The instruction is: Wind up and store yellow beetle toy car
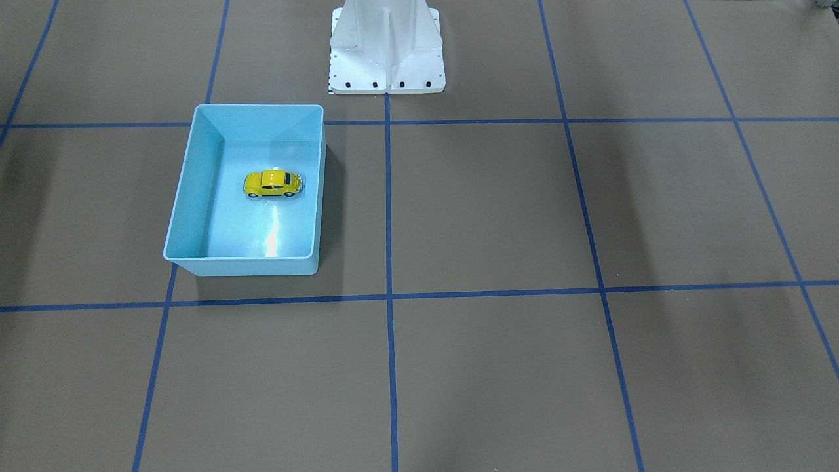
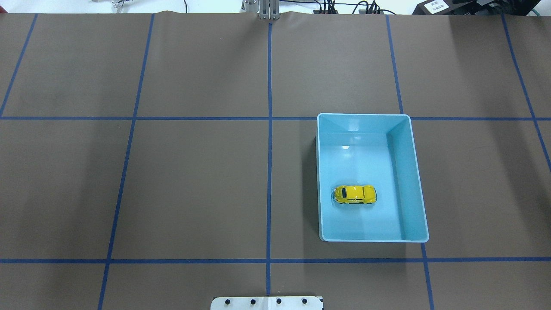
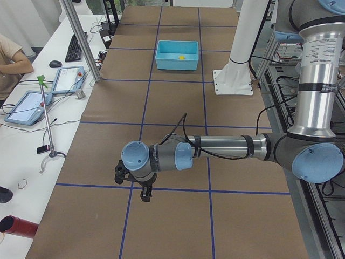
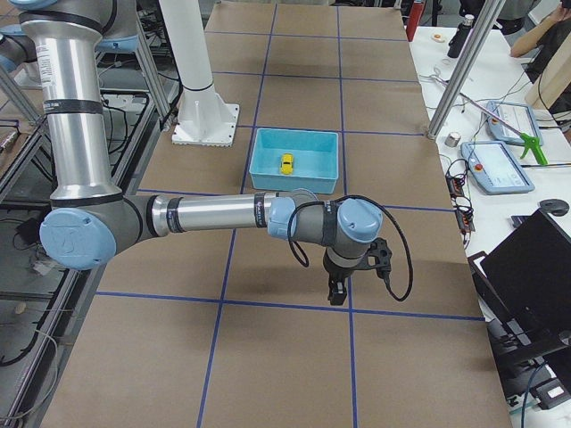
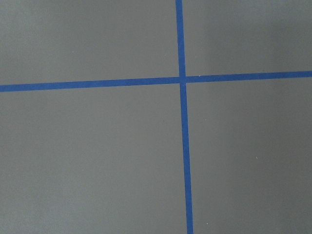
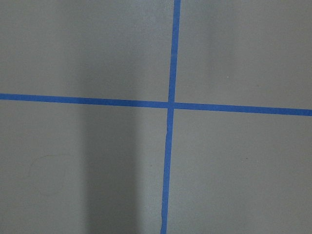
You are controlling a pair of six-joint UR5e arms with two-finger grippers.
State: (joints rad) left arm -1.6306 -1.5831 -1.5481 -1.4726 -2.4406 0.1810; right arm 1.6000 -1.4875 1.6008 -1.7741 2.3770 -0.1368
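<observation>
The yellow beetle toy car (image 1: 273, 183) sits on its wheels inside the light-blue bin (image 1: 196, 177), left of the middle in the front-facing view. It is on the bin's floor, a bit nearer the far wall, and touches no wall.

So the car is in its storing place. I think this is either the very end of the job or the very start, and I cannot tell which. Nothing shows if the car was wound up. If it was not, an arm must reach into the bin, pinch the small, smooth car by its sides, lift it out, and roll it back on the brown table (image 1: 524, 210) to wind it.

Both arms are far from the bin. The left gripper (image 3: 144, 190) hangs over a blue tape line, low in the left side view. The right gripper (image 4: 337, 290) hangs over the table, a little below the middle of the right side view. Each one holds nothing and touches nothing that I can see. I cannot tell if their fingers are apart or together. The wrist cameras show only table and tape.
</observation>
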